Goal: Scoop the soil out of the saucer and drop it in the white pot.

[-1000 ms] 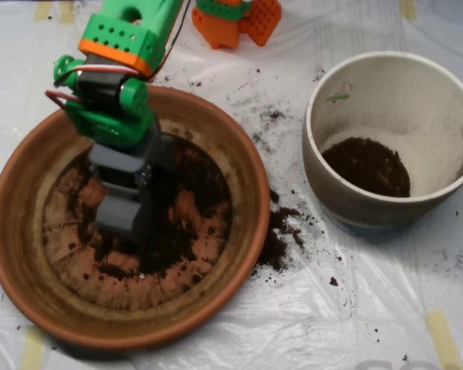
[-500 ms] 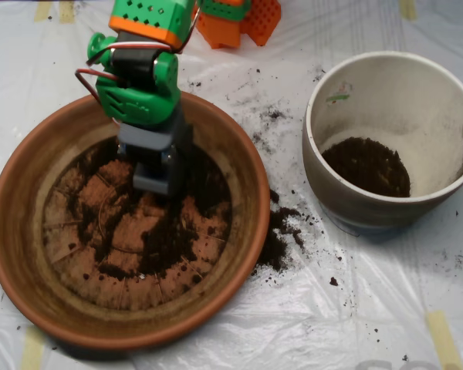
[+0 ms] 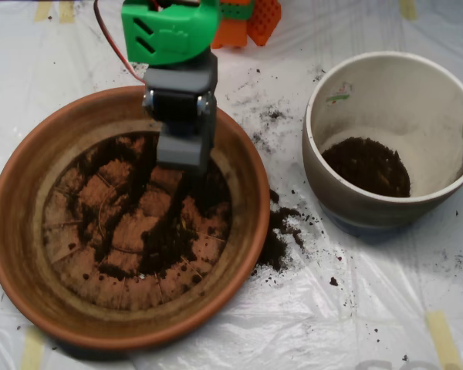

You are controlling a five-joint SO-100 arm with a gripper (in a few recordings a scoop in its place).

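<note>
The soil (image 3: 158, 231) lies spread in dark streaks and clumps over the ridged base of the saucer (image 3: 31, 254), thickest through the middle and along the far-left part of the base, with bare orange clay showing between the patches. The grey scoop (image 3: 184, 150) hangs above the far side of the dish, its lower end over the soil near the far edge of the base; most of the soil sits nearer and to the left of it. From above, whether the scoop's two halves are together or apart cannot be told, nor whether any soil is inside.

The saucer fills the left half of the scene. More soil has spilled outside it: a small heap (image 3: 276, 239) rests just beside its right rim on the plastic sheet (image 3: 355, 308), with crumbs scattered toward the far side.

To the right, well apart from the scoop, stands the white pot (image 3: 324, 185), upright, with a dark mound of soil (image 3: 366, 166) on its bottom and a green mark (image 3: 339, 98) near its far-left rim.

The green arm housing (image 3: 170, 31) rises above the scoop at the far edge.
</note>
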